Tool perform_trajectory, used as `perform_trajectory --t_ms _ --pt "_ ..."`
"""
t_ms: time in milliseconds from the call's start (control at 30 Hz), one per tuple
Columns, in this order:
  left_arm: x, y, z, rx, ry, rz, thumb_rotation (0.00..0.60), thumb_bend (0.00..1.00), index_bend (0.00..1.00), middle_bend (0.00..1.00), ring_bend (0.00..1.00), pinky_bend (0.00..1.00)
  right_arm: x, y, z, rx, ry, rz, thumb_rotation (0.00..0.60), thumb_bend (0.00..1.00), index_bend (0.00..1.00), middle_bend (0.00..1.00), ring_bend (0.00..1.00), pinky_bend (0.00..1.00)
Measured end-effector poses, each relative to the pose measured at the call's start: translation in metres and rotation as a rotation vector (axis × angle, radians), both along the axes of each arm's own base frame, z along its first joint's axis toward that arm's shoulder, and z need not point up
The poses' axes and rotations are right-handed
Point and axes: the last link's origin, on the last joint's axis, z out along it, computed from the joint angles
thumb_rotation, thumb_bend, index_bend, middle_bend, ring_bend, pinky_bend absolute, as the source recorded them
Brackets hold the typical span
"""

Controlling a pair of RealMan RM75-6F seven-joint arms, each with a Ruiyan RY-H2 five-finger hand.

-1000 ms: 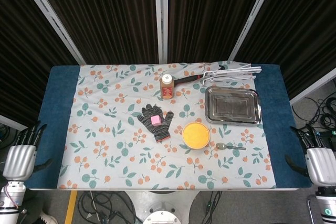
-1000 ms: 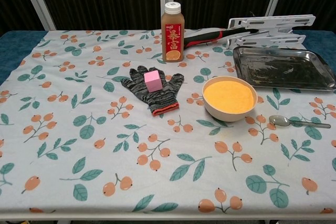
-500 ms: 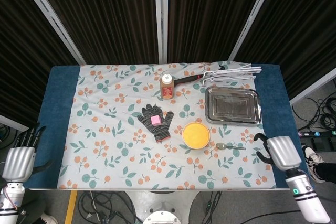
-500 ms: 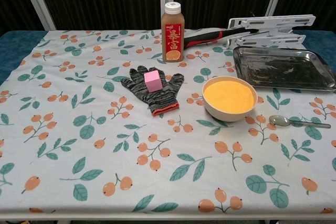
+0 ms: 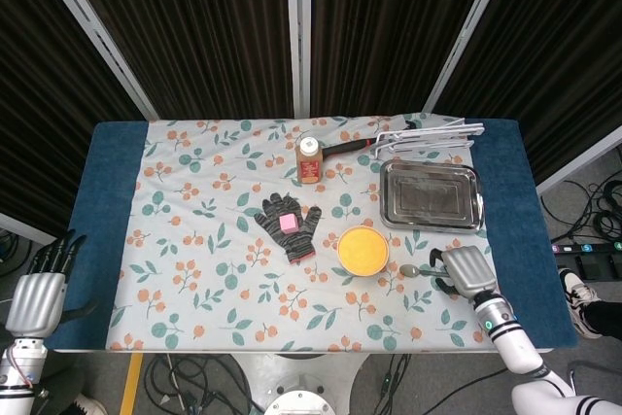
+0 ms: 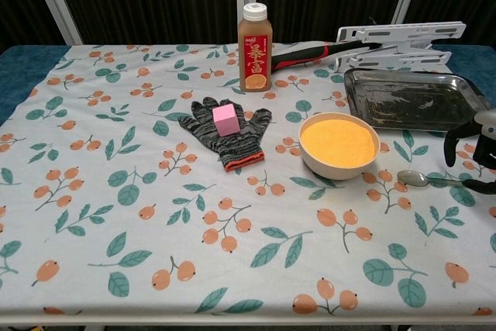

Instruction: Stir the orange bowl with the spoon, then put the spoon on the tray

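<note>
The orange bowl [image 5: 362, 249] [image 6: 339, 144] sits on the flowered cloth, filled with orange powder. Just right of it a metal spoon [image 5: 411, 270] [image 6: 421, 179] lies flat, its bowl end toward the orange bowl. My right hand [image 5: 466, 269] [image 6: 474, 151] hovers over the spoon's handle end, fingers apart and curved downward, holding nothing. Behind them rests the metal tray [image 5: 431, 194] [image 6: 417, 99]. At the table's near left corner, my left hand [image 5: 37, 291] stays off the edge with its fingers spread.
A dark glove [image 5: 289, 224] with a pink cube [image 6: 225, 120] on it lies left of the bowl. A juice bottle [image 6: 256, 47] stands at the back. A red-handled tool [image 6: 306, 53] and a white rack [image 6: 395, 43] lie behind the tray.
My right hand has swung in from beyond the table's right edge to just above the spoon's handle. The left hand has stayed where it was.
</note>
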Motion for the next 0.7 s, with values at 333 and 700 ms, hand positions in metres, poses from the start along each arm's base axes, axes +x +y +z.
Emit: perform_trajectory --t_ms 333,700 --pt "0.000 0.002 -0.002 -0.003 -0.004 -0.005 0.600 0.04 0.10 0.10 0.10 0.13 0.000 -0.007 -0.015 0.023 0.021 -0.015 0.600 0.27 0.49 0.95 0.94 1.00" --pt "-0.002 0.001 -0.001 -0.003 -0.004 0.002 0.600 0.04 0.10 0.10 0.10 0.13 -0.001 -0.009 -0.025 0.033 0.032 -0.020 0.600 0.31 0.56 0.95 0.94 1.00"
